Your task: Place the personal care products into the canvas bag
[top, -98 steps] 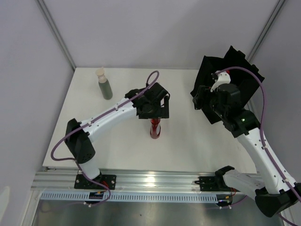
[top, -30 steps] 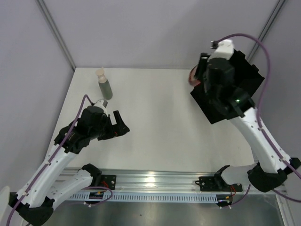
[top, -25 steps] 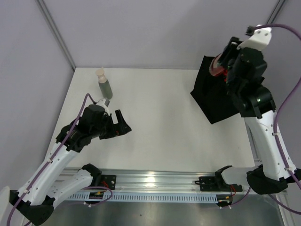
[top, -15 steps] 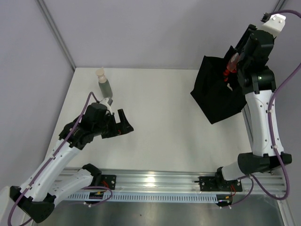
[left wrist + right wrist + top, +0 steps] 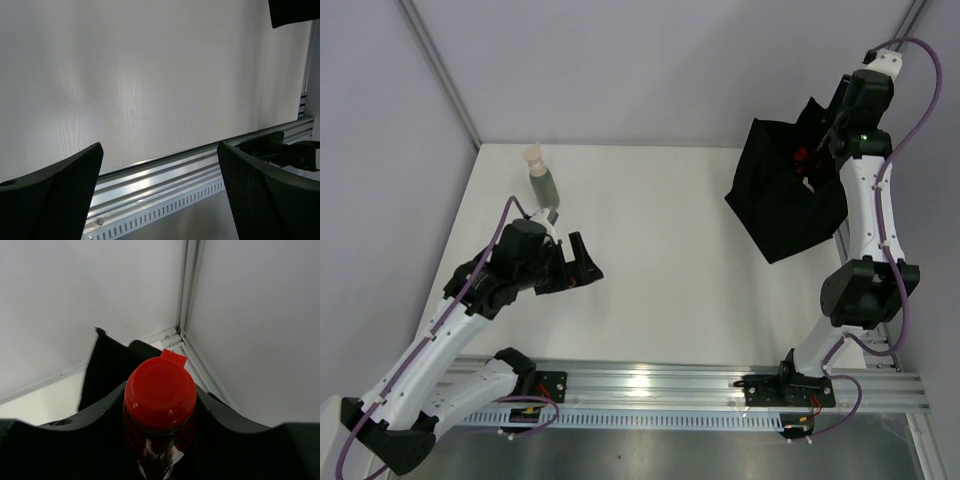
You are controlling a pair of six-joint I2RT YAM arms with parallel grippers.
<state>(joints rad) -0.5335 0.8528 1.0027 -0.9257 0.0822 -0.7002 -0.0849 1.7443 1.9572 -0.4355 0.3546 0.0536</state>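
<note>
The right gripper (image 5: 812, 150) is clamped on the red bottle (image 5: 160, 395). One black finger presses on each side of the bottle, just under its red cap, and the cap's small flap sticks out at the back. The bottle hangs over the black bag (image 5: 780, 205), which stands at the far right corner of the table (image 5: 670, 210) with its floppy edges up. In the overhead view only a small red part of the bottle shows against the dark fabric. The inside of the bag is dark, so I cannot tell what lies in it.

The left gripper (image 5: 582, 262) holds nothing. Its two fingers (image 5: 55, 195) are wide apart, above the bare table about halfway between the back wall and the front metal rail (image 5: 165, 175).

The right arm is stretched up and far back, with the wrist high above the bag. The left arm is bent and low on the left side. The grey-green bottle (image 5: 543, 184) with a cream cap stands upright near the far left corner, just behind the left arm's wrist.
</note>
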